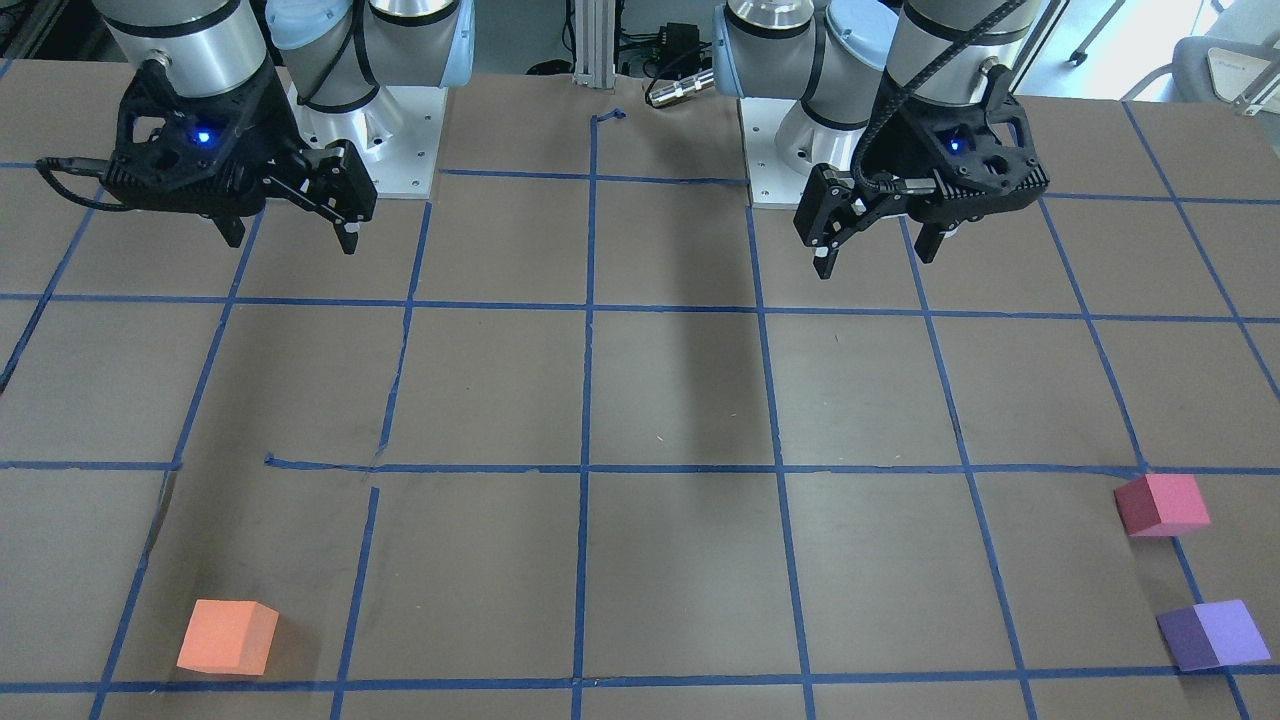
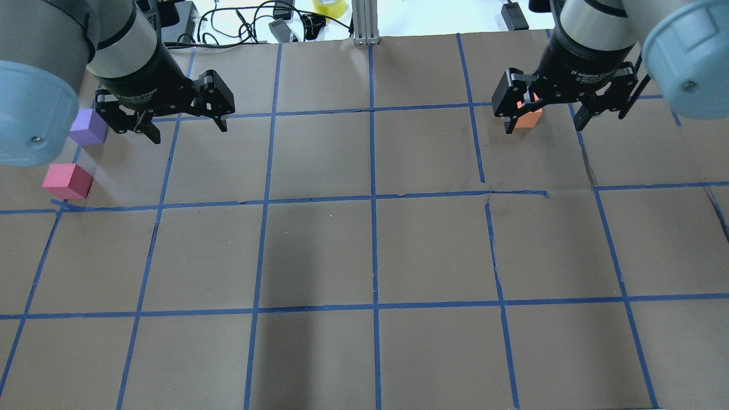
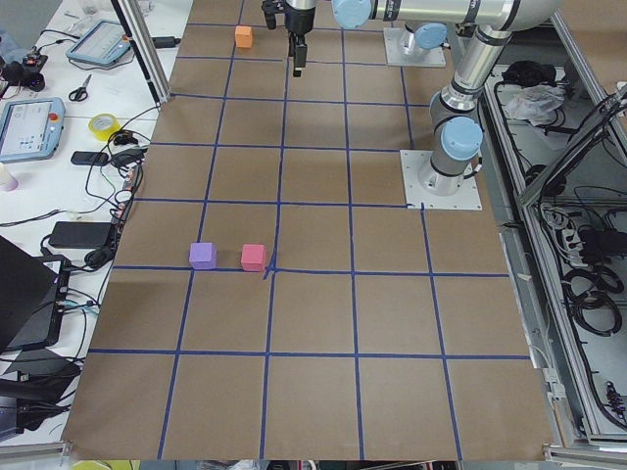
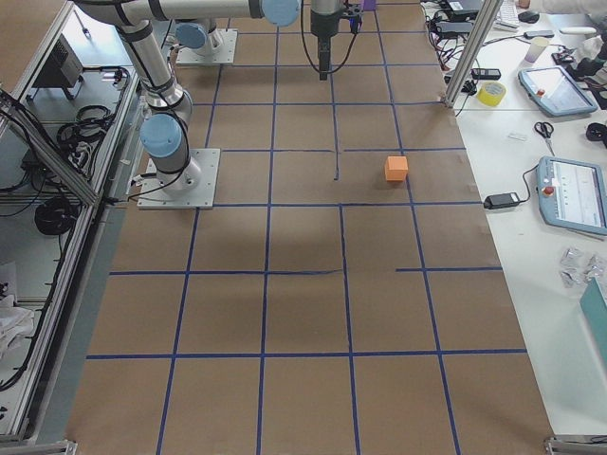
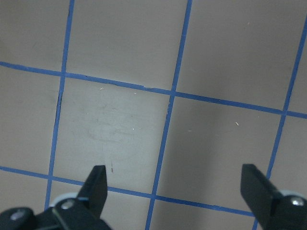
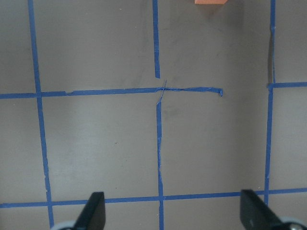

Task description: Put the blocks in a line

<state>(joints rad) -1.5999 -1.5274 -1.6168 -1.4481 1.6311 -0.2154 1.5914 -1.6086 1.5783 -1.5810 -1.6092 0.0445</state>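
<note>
front-facing view: brown tabletop gridded with blue tape lines. orange block near the operators' edge, on the robot's right side. pinkish-red block and purple block near the end edge on the robot's left, purple nearer the operators. wide bare middle between orange and the other two. left claw and right claw hang above the tabletop close to the robot bases, both spread wide, holding nothing.

overhead view: purple and pinkish-red at the view's left edge, beside the left claw. orange shows behind the right claw's fingers, not gripped.

left side view: purple and pinkish-red side by side, a small gap between them; orange well apart at the far end.

right side view: orange alone in a square by the operators' edge.

left wrist view: fingers spread, only tape and bare tabletop between.

right wrist view: fingers spread, orange's edge at the top, clear of them.
</note>
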